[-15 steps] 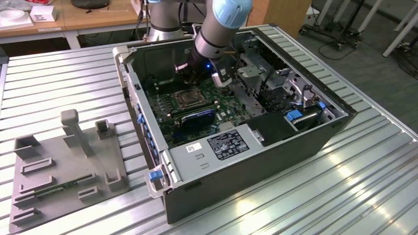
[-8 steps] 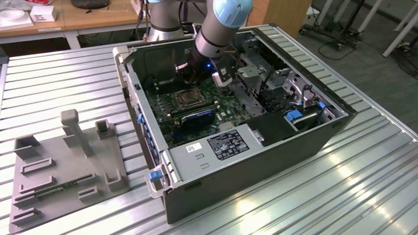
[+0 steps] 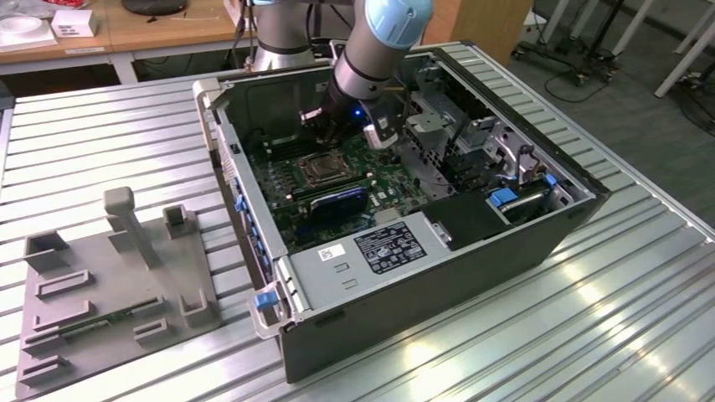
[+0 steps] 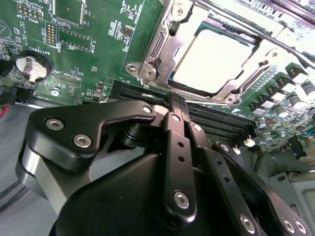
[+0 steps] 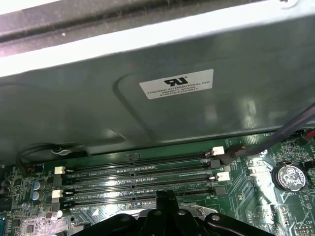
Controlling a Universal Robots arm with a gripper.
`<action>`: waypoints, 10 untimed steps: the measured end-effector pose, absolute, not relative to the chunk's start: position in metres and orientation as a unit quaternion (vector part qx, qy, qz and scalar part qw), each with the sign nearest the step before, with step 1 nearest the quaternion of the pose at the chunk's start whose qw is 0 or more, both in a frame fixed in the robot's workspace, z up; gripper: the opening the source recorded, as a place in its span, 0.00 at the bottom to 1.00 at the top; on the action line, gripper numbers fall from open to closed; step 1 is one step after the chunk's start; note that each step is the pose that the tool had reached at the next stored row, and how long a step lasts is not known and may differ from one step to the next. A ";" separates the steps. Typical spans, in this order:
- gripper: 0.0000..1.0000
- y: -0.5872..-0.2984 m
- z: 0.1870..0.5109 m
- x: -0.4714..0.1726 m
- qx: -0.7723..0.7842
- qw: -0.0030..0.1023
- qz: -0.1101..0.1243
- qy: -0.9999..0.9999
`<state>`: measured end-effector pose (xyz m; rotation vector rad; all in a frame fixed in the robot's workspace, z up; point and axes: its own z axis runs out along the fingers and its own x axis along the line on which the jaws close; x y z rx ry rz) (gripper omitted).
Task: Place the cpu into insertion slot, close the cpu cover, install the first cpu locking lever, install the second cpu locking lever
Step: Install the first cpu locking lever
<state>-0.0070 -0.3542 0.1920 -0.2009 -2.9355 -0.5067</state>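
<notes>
Second wrist view, nearest to farthest: the gripper (image 4: 178,105) is occupying the foreground, its black fingers (image 4: 173,147) pressed together into a single narrow tip with nothing held between them. That tip is hovering over the long black memory slots (image 4: 216,123), just short of the insertion slot (image 4: 147,69), which is lying directly ahead of the fingertips. Inside the slot the cpu (image 4: 209,61) is sitting flat, its pale square face showing through the window of the cpu cover (image 4: 236,81); the cover's silvery frame is lying down around the chip rather than standing up on its hinge. A thin locking lever (image 4: 231,17) is running along the far side of the socket, though whether it is latched cannot be judged from here. Beyond and to one side, a coin battery (image 4: 32,68) is resting on the green board. First wrist view: the closed tip (image 5: 165,201) is again pointing across the memory slots (image 5: 138,172) toward the grey inner wall of the case (image 5: 147,118). Exterior view: the arm is reaching down into the open computer case (image 3: 480,251), the gripper (image 3: 326,138) standing just above and beside the socket (image 3: 321,170); a grey fixture plate (image 3: 112,285) is lying well apart on the slatted table (image 3: 625,335), toward the exterior view's left.
</notes>
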 end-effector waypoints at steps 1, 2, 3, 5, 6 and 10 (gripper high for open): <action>0.11 -0.354 0.192 -0.007 -0.067 0.078 -0.169 -0.980; 0.11 -0.354 0.192 -0.007 -0.067 0.078 -0.169 -0.980; 0.11 -0.354 0.192 -0.007 -0.067 0.078 -0.169 -0.980; 0.11 -0.354 0.195 -0.007 -0.067 0.078 -0.169 -0.980; 0.11 -0.354 0.198 -0.007 -0.067 0.078 -0.169 -0.980; 0.11 -0.354 0.208 -0.007 -0.067 0.078 -0.169 -0.980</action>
